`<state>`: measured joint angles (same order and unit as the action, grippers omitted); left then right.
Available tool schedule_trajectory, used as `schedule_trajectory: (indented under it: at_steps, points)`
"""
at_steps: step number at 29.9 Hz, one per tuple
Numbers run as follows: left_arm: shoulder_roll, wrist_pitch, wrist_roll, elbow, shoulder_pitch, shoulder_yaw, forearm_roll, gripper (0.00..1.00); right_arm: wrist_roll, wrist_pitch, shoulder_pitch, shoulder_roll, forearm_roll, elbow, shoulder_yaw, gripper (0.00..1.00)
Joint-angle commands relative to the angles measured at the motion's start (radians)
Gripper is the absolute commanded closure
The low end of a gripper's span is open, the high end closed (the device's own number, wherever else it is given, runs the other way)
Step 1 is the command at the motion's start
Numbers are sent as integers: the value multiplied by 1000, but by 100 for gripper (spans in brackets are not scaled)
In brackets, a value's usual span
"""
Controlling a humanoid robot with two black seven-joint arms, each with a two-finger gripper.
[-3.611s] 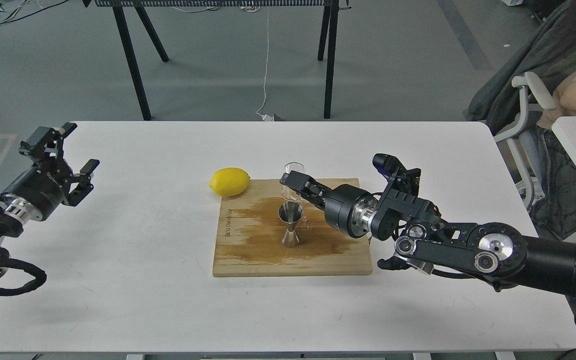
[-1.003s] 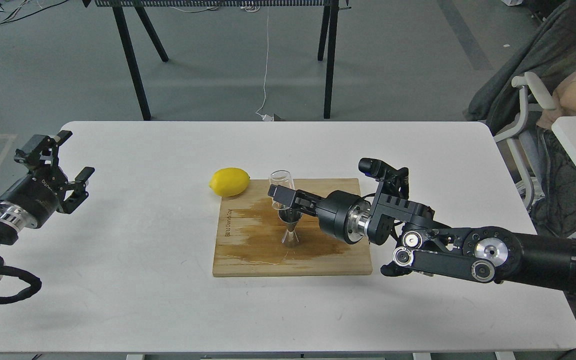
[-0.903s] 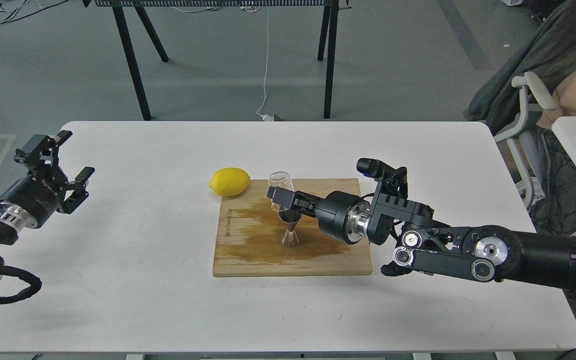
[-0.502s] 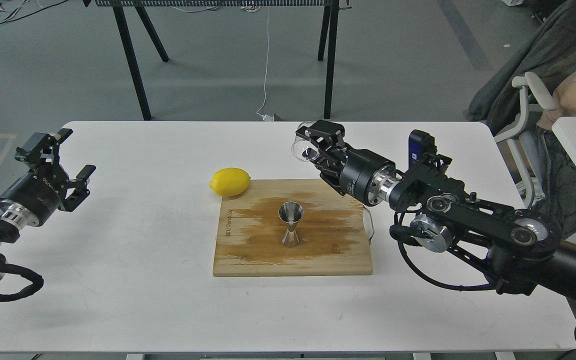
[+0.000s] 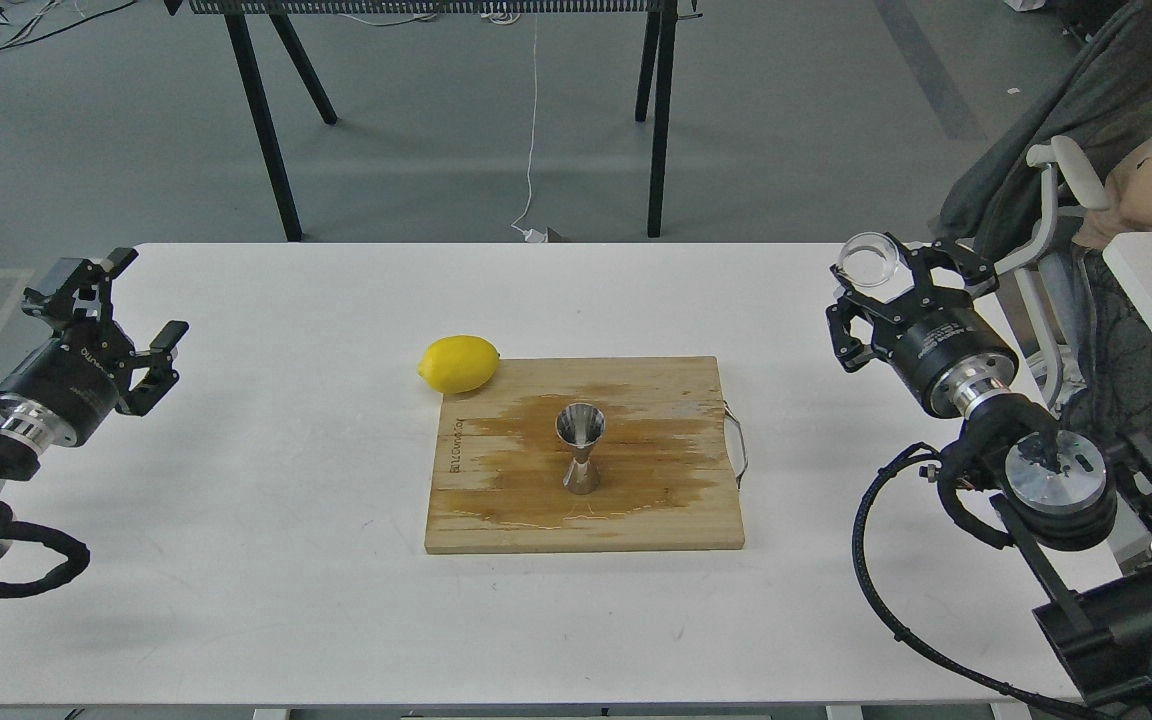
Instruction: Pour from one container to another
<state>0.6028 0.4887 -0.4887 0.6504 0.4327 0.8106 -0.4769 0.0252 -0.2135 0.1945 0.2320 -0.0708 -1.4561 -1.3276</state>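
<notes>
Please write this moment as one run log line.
right gripper: holds glass cup, far right | jigger: upright on board | left gripper: open, empty

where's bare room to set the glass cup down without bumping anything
The glass cup sits in the right gripper at the table's right edge. Bare tabletop lies between that gripper and the cutting board, along the near edge, and between the left gripper and the lemon. The jigger stands alone mid-board and the lemon alone at the board's corner.

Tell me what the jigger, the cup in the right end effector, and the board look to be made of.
Jigger: polished steel, mirror reflections. Cup in right end effector: clear glass, possibly plastic, see-through. Board: pale wood, visible grain, dark wet-looking stain.
</notes>
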Motion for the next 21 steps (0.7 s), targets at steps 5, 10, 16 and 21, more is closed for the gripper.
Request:
schedule_trajectory:
  at_steps: [5, 10, 16, 21]
  points:
    - [0, 0, 0, 0, -2, -4, 0, 1, -4, -27, -98, -11, -262, 88, -120, 55]
    - [0, 0, 0, 0, -2, -8, 0, 1, -1, -33, -99, -13, -345, 190, -119, 55]
    - [-1, 0, 0, 0, -3, -10, -2, 1, 2, -40, -107, -14, -362, 252, -99, 55]
    - [-1, 0, 0, 0, -3, -11, -2, 1, 2, -58, -107, -37, -362, 273, -88, 54]
